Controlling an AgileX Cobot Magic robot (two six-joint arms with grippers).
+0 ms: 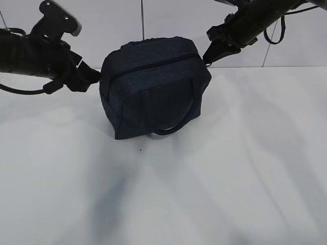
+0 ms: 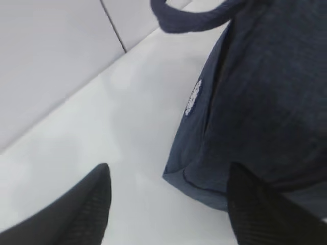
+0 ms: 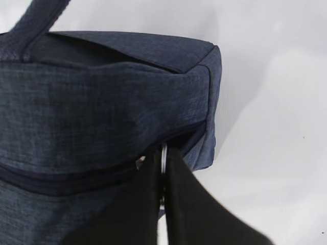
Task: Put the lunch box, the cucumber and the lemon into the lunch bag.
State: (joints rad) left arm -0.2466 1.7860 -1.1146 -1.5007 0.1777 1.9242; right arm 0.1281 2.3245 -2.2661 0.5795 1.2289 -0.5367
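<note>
The lunch bag (image 1: 153, 87) stands on the white table (image 1: 230, 178), with its zipper (image 1: 153, 65) closed along the whole visible length. The lunch box, the cucumber and the lemon are not visible in any view, so I judge they are already inside and the work is almost finished. The right gripper (image 3: 162, 168) reaches the bag's end from the right, its fingers pressed together on the metal zipper pull (image 3: 163, 153). The left gripper (image 2: 168, 204) has its fingers spread wide, one against the bag's other end.
</note>
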